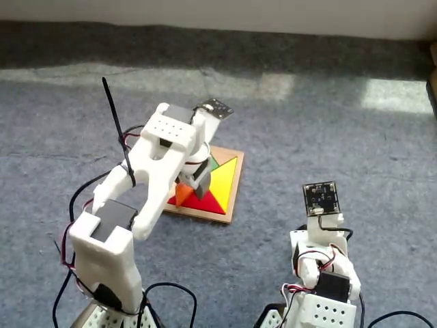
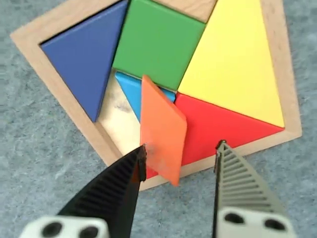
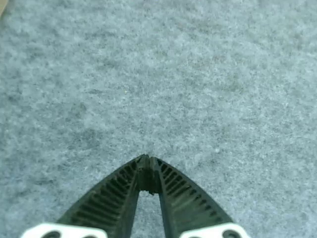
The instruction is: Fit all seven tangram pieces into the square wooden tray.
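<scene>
Risk: orange parallelogram piece (image 2: 162, 130) tilted over gap in square wooden tray (image 2: 292, 119); left end effector (image 2: 182, 146) spread wide, gripping nothing; pushing could wedge it.

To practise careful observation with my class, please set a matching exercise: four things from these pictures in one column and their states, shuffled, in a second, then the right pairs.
Column A
1. orange piece
2. yellow triangle
3. left gripper
4. right gripper

Column B
a. fingers shut, over the carpet
b. lies flat in the wooden tray
c. fingers apart, at the tray's rim
d. tilted, propped across other pieces

Pairs: 1-d; 2-b; 3-c; 4-a
</scene>
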Motion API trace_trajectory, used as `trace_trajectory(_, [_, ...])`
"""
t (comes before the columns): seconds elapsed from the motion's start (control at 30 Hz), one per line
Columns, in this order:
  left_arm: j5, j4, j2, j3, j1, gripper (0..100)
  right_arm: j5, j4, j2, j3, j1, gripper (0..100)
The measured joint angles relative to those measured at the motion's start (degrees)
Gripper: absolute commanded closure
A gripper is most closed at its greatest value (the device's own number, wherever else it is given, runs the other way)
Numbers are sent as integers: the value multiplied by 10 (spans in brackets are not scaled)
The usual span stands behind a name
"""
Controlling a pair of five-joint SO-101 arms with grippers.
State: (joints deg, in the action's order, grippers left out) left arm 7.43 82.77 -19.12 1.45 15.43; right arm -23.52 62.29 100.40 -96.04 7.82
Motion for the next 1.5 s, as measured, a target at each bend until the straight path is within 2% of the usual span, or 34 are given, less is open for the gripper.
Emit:
trace_trajectory(0.23, [-4, -24, -19, 22, -4, 772, 0, 0, 0, 0, 0, 993])
trace_trajectory(0.43, [-4, -32, -91, -17, -61, 776, 0, 0, 0, 0, 0, 993])
trace_trajectory(0.57, [-4, -32, -100, -34, -71, 777, 0, 0, 0, 0, 2, 993])
trace_trajectory(0.77, [-4, -32, -92, -40, -72, 775, 0, 0, 0, 0, 2, 993])
trace_trajectory(0.97, [-2, -30, -31, -39, -76, 773, 0, 0, 0, 0, 2, 993])
trace_trajectory(1.5, [-2, -28, -3, -39, -160, 775, 0, 0, 0, 0, 2, 993])
